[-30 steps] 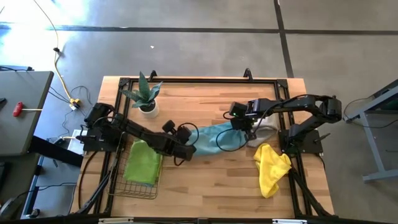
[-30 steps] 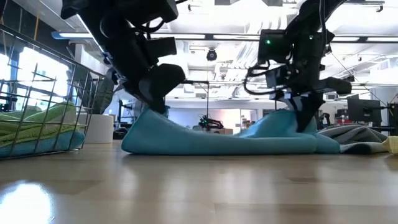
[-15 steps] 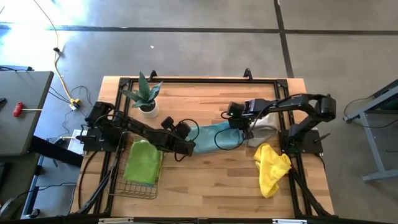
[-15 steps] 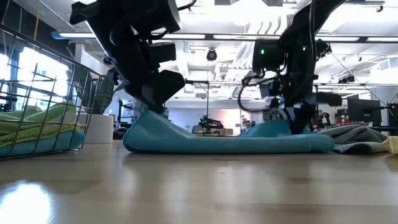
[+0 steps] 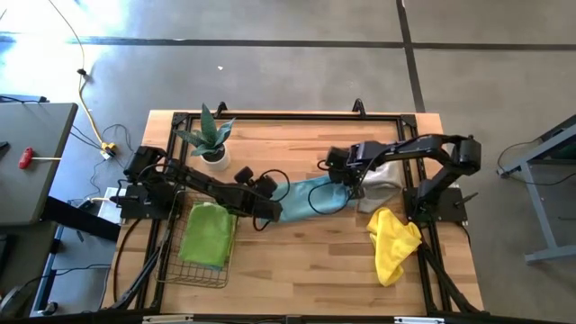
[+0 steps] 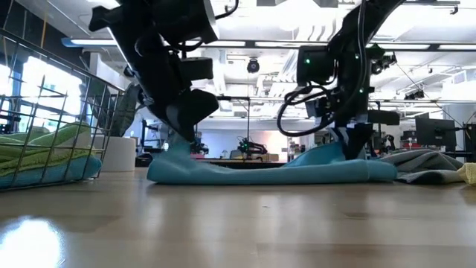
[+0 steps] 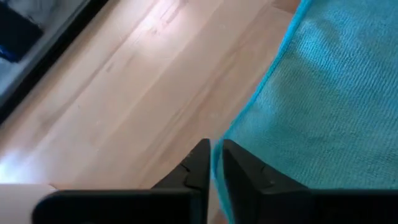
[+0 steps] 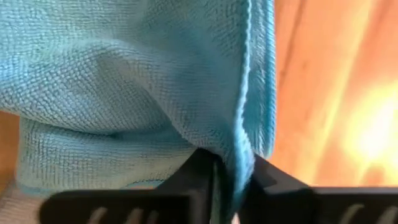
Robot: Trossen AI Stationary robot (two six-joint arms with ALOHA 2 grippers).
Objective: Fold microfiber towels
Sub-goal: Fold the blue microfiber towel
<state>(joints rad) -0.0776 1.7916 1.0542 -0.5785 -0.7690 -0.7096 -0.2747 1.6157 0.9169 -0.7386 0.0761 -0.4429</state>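
Soft teal blue microfiber towel (image 5: 310, 195) flat on wooden table (image 5: 297, 261), stretched between both grippers. Left gripper (image 7: 214, 163) pinching one edge, right gripper (image 8: 231, 171) pinching opposite edge, fingers almost closed.

At least five soft microfiber cloths lie in sight on the pale wooden table (image 5: 297, 261), counted from the small green potted plant (image 5: 211, 137) at its far edge: one teal blue cloth (image 5: 310, 195) just beyond the plant toward the table's middle; one pale grey cloth (image 5: 385, 177) farther along the same way; one bright yellow cloth (image 5: 393, 243) near the corner most distant from the plant; one lime green cloth (image 5: 207, 234) on top of a blue one directly in front of the plant, inside the single dark wire-mesh basket (image 5: 176, 267); two dark robot arms reach in.
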